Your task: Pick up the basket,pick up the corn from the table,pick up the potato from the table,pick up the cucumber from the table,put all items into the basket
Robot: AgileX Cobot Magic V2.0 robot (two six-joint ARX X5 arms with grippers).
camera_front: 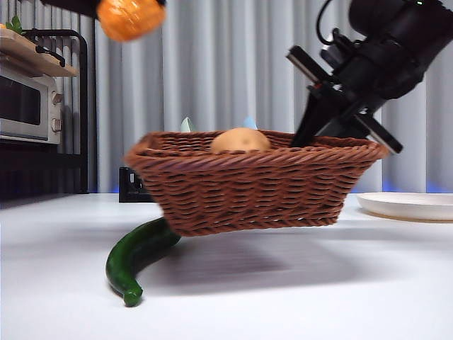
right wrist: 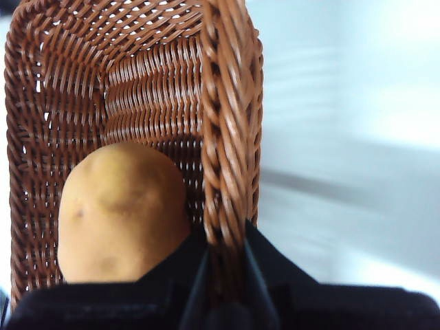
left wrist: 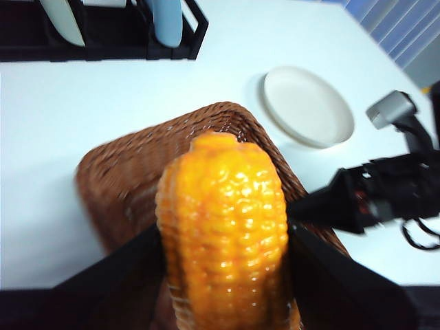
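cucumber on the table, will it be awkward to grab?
Probably a bit slippery: the cucumber looks glossy. Its curved shape may pivot or roll when nudged. One end lies under the raised basket, so access there looks tight.

one basket [camera_front: 255,188] is showing, with one potato [camera_front: 241,140] sitting inside it. one corn [left wrist: 223,227] is being held up, and one cucumber [camera_front: 134,258] is lying on the one table [camera_front: 297,297]. two grippers are working: the left gripper [left wrist: 223,275] and the right gripper [right wrist: 223,275]. one pale plate [camera_front: 407,205] is resting on the table, one microwave [camera_front: 28,106] is standing off to the side, and one black rack [left wrist: 103,34] is holding two pale upright items whose kind is not showing clearly.
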